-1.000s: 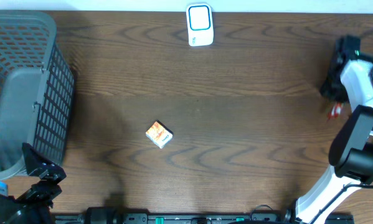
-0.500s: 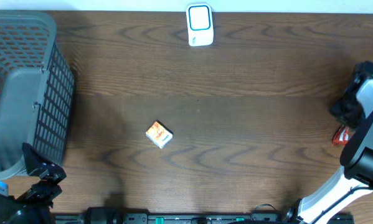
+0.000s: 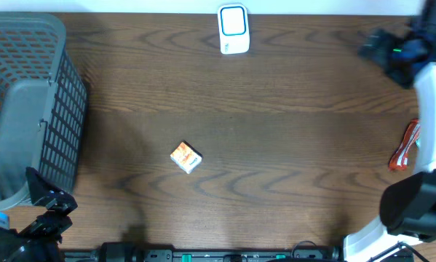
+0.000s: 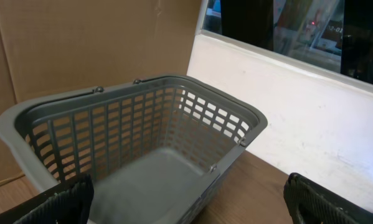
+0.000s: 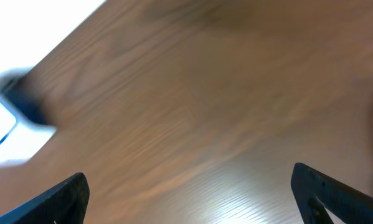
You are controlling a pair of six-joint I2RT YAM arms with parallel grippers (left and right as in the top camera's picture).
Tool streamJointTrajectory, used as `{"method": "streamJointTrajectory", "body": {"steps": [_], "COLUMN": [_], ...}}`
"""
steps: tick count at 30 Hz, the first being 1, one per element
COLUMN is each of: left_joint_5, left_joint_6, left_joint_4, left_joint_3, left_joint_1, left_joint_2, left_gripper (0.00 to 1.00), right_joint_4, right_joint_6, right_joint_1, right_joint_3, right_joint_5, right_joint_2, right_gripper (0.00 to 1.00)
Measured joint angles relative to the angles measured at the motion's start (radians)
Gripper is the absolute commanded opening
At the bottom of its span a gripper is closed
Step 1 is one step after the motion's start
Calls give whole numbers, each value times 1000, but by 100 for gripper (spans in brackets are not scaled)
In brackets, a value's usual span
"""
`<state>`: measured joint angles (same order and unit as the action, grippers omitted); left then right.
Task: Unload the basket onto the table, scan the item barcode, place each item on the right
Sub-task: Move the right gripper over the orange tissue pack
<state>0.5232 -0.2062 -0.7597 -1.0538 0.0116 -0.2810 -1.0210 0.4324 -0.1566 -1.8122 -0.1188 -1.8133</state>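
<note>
Hidden or hard to make out: right wrist view smeared by motion blur; only wood grain of the counter readable, plus a white-and-dark shape at the left edge, too blurred to name.
Cut off: basket cropped by the left edge of the overhead view; red packet partly under the white right arm at the right edge; left arm mostly out of frame at the lower left corner.
Barcode: too small to find on any face of the box.
Small orange-and-white box: alone on the counter, lower left of centre in the overhead view, well apart from basket, scanner and both arms.
Box heading: turned diagonally to the counter edges, long axis apparently from upper left to lower right, printed orange face up.
Scanner: white with a blue-framed face, top centre against the far counter edge, long axis up and down the frame.
Left jaws: spread wide, black fingertips at the two bottom corners of the left wrist view, nothing gripped, grey basket interior beyond.
Right jaws: spread wide at the upper right of the overhead view, fingertips at the bottom corners of the right wrist view, nothing between them.
</note>
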Motion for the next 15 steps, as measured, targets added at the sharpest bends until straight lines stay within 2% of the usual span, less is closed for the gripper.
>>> {"method": "streamJointTrajectory", "body": {"steps": [5, 10, 11, 12, 14, 15], "left_joint_5": [0, 0, 0, 0, 0, 0], "left_joint_6": [0, 0, 0, 0, 0, 0], "left_joint_4": [0, 0, 0, 0, 0, 0], "left_joint_3": [0, 0, 0, 0, 0, 0], "left_joint_1": [0, 0, 0, 0, 0, 0], "left_joint_2": [0, 0, 0, 0, 0, 0], "left_gripper": [98, 98, 98, 98, 98, 98], "right_joint_4": [-36, -31, -24, -18, -6, -1], "right_joint_6": [1, 63, 75, 82, 99, 104], "right_joint_1": [225, 490, 536, 583, 678, 718], "right_joint_3": [4, 8, 8, 8, 8, 9], "right_joint_5": [-57, -77, -80, -82, -84, -82], "right_joint_2": [-16, -28, -28, -28, -28, -28], "right_gripper": [99, 99, 88, 60, 36, 20]}}
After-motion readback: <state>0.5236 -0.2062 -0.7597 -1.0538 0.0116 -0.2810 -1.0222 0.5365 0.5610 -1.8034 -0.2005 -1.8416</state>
